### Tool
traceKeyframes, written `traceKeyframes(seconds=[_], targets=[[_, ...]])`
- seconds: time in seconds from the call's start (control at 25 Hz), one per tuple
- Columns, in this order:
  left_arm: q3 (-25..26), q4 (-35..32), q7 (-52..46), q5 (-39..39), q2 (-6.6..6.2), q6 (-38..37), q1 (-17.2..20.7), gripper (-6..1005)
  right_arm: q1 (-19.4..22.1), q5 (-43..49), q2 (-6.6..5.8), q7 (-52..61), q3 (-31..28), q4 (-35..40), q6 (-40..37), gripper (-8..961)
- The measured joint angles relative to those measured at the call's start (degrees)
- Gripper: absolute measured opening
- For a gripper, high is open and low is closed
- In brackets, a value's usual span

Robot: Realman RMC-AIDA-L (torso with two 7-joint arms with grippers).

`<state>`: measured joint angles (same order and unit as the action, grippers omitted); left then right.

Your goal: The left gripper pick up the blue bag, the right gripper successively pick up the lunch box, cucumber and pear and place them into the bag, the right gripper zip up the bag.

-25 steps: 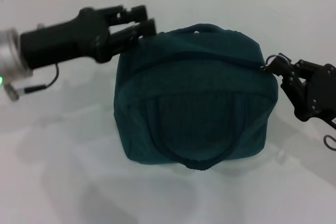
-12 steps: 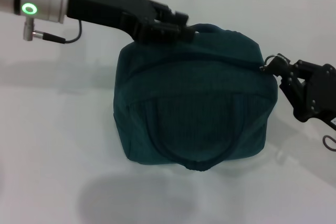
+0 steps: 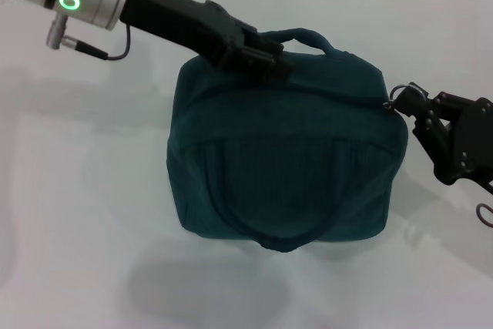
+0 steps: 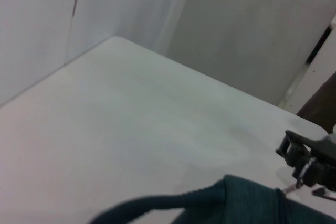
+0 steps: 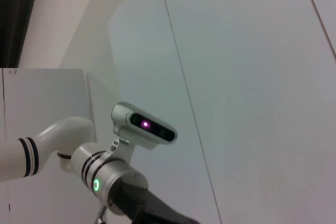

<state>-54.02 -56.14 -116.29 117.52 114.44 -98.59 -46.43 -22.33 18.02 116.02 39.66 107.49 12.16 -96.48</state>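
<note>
The blue bag [image 3: 285, 159] stands in the middle of the white table, its zip line running across the top. My left gripper [image 3: 266, 58] reaches in from the upper left and sits part open at the left root of the bag's handle [image 3: 308, 35], which arches up. At the bag's right top corner my right gripper [image 3: 402, 102] is shut on the zipper pull [image 3: 390, 101]. The left wrist view shows the handle strap [image 4: 157, 205], the bag top [image 4: 252, 203] and the right gripper [image 4: 304, 163] beyond. Lunch box, cucumber and pear are out of view.
The white table [image 3: 77, 206] spreads around the bag, with a wall behind it. A thin cable loop [image 3: 485, 212] hangs under the right arm. The right wrist view shows the left wrist camera [image 5: 144, 125] and the left arm's green ring light [image 5: 96, 184].
My left gripper swung from the bag's upper left corner, where it also stood part open, down and over to the handle, and the handle now stands higher. The right gripper has stayed at the zipper pull.
</note>
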Motion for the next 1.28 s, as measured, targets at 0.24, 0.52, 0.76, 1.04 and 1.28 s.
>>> traceKeyframes(seconds=[0.24,0.52,0.76,1.04,1.28], targets=[[0.64,-3.74,-0.14,-0.15,0.58,0.09,0.22,414,0.02,0.00,0.00,0.15,0.06,-0.04,-0.04,8],[0.16,-3.96,-0.13,2.87,1.25,1.35,-0.33,426,0.32,0.00,0.00,0.19,0.70,-0.04,-0.48,8],[-0.12,-3.65,-0.28,3.51,1.22,1.34,-1.15,437,0.70,0.00,0.00,0.22,0.80,-0.03,-0.65,8],[-3.76,-3.54,-1.94,7.20,1.61,1.24,-2.05,449,0.88,0.00,0.07,0.29,0.97,-0.03,-1.01,8],[-3.86,-3.54,-3.65,8.57,1.99,1.17,-2.50,663,1.06,0.00,0.09,0.33,1.31,-0.12,-1.35,8]])
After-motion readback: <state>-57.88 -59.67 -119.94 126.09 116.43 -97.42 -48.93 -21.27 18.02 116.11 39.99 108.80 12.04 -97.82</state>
